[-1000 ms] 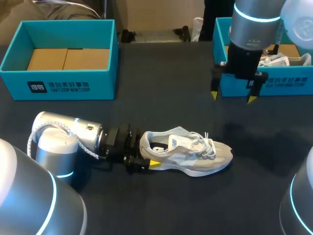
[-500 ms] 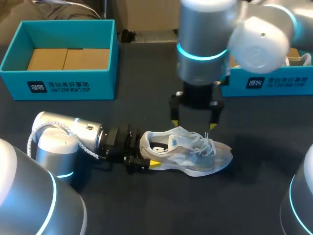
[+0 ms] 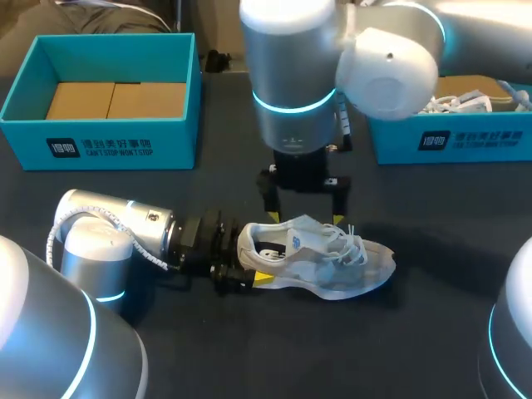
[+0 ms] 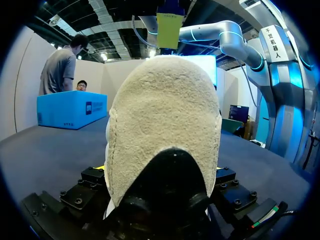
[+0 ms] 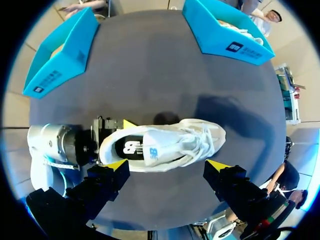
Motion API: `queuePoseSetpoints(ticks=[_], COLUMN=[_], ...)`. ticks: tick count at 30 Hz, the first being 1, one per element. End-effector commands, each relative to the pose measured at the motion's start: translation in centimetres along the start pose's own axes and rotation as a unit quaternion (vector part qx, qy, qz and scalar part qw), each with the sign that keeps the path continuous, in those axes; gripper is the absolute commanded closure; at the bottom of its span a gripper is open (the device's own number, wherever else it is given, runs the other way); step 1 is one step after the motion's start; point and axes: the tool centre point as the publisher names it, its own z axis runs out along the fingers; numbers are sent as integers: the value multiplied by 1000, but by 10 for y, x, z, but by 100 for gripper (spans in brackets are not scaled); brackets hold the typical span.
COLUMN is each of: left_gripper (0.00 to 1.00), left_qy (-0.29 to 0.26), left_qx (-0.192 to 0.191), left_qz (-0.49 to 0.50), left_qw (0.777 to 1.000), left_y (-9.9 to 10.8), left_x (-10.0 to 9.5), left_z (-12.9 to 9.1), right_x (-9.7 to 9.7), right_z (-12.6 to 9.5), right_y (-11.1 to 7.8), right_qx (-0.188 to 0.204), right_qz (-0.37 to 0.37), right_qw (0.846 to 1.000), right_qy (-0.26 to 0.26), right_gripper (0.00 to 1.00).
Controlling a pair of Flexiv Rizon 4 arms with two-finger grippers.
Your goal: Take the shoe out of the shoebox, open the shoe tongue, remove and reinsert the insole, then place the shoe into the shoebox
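A pale shoe (image 3: 320, 253) stands upright on a dark bench (image 3: 216, 150), well apart from two teal boxes at the far edge. The left box (image 3: 100, 137) holds only cardboard. The right box (image 3: 453, 141) has another shoe inside.

The left hand (image 3: 249, 254) lies low along the bench and is clamped on the shoe's heel, with a yellow tip showing at each side. The right hand (image 3: 305, 218) hovers just above the shoe's opening. Its fingers are spread wide and touch nothing.

The shoe is out of its box and the tongue (image 3: 303, 241) looks not yet pulled open, so that is likely the step in hand.

Risks from here:
- The loose laces (image 3: 349, 245) lie just beside the tongue. A finger coming down could snag them instead.
- The rearward finger hangs near the left hand, so a descent slightly off line could knock the two together.
- The heel grip is the only hold. A hard upward pull on the tongue could lift or twist the shoe free.
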Motion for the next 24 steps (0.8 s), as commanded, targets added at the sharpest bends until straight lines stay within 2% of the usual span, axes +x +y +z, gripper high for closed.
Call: queuePoseSetpoints(ticks=[1,5,9,14,24], left_gripper=[100,100,100,100,100], left_qy=[0,0,0,0,0], left_qx=[-1,-1,-1,-1,-1], left_qz=[-1,-1,-1,-1,-1], left_qw=[1000,1000,1000,1000,1000], left_y=[-1,-1,-1,-1,-1], left_x=[-1,-1,-1,-1,-1], left_z=[0,0,0,0,0], right_x=[23,30,31,29,37], right_z=[16,20,22,33,45], right_y=[-7,-11,-17,-17,-20], right_qx=[-7,-19,-41,-31,-50], right_qz=[24,19,12,18,33], right_qw=[998,997,997,997,992], right_qy=[-62,-76,-66,-73,-114], right_gripper=[0,0,0,0,0])
